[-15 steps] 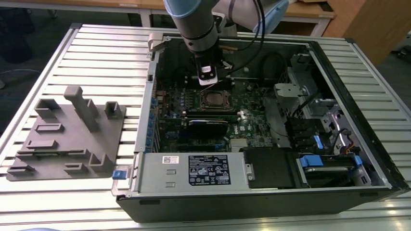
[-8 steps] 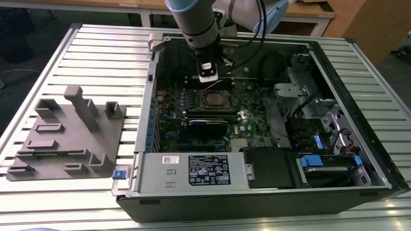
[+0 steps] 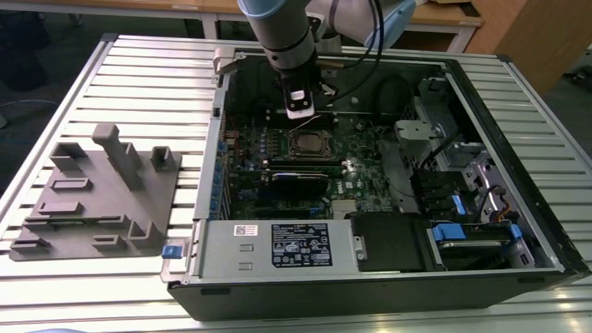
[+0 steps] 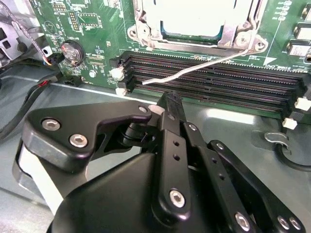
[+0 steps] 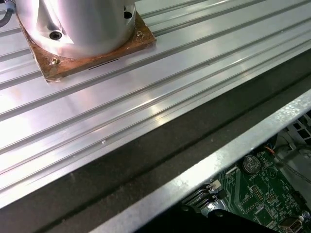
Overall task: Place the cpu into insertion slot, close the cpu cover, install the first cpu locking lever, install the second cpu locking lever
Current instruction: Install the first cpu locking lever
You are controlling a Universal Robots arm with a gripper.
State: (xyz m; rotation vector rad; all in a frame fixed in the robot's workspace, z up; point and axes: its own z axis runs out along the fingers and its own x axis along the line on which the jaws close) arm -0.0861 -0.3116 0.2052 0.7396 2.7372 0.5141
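Inside the open computer case, the insertion slot (image 3: 310,144) sits on the green board. In the second wrist view the cpu (image 4: 194,19) lies in it, its silver-grey top showing through the window of the cpu cover (image 4: 234,38), which lies flat over it. One thin silver locking lever (image 4: 194,71) sticks out loose across the memory slots, unlatched. My gripper (image 3: 301,109) hangs just behind the slot, toward the case's back wall. Its black fingers (image 4: 171,109) are pressed together, shut on nothing, with the tips a short way from the lever's free end.
Black memory slots (image 4: 218,80) run between gripper and socket. A coin battery (image 4: 73,51) and black cables (image 4: 29,92) lie beside them. A labelled power supply (image 3: 296,246) fills the case's front, drive bays (image 3: 462,180) the exterior view's right. A grey fixture (image 3: 102,194) stands on the slatted table.
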